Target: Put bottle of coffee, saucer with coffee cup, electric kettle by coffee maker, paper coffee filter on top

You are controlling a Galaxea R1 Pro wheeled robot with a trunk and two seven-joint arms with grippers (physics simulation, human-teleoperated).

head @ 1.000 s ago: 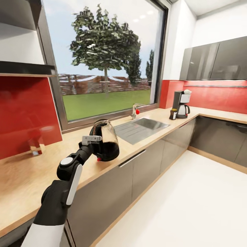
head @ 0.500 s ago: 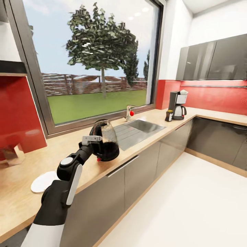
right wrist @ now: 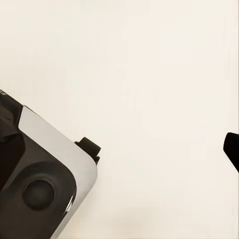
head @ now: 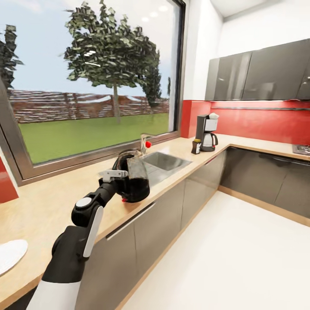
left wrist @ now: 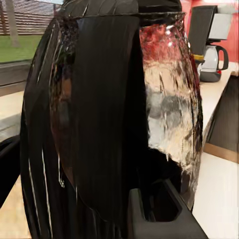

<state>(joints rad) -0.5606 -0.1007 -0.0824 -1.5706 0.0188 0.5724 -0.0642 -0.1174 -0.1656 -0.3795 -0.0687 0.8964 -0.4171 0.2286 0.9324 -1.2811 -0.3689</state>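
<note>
Left gripper (head: 122,183) clamps the electric kettle (head: 133,178) mid-carry, well short of the coffee maker (head: 206,132) where the bottle of coffee (head: 196,147) stands.

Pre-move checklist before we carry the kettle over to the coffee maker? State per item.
1. Electric kettle held by the left gripper: ok, it hangs off the arm's end above the countertop edge; the jaws themselves are hidden behind it.
2. Kettle upright: not ok, it looks slightly tilted in the head view.
3. Coffee maker in sight on the counter: ok, near the far corner.
4. Bottle of coffee beside the coffee maker: ok, on its sink side.
5. Sink and tap lie between kettle and target: ok, nothing tall there besides the tap.
6. Right gripper state: cannot tell; the right wrist view faces pale floor.
</note>
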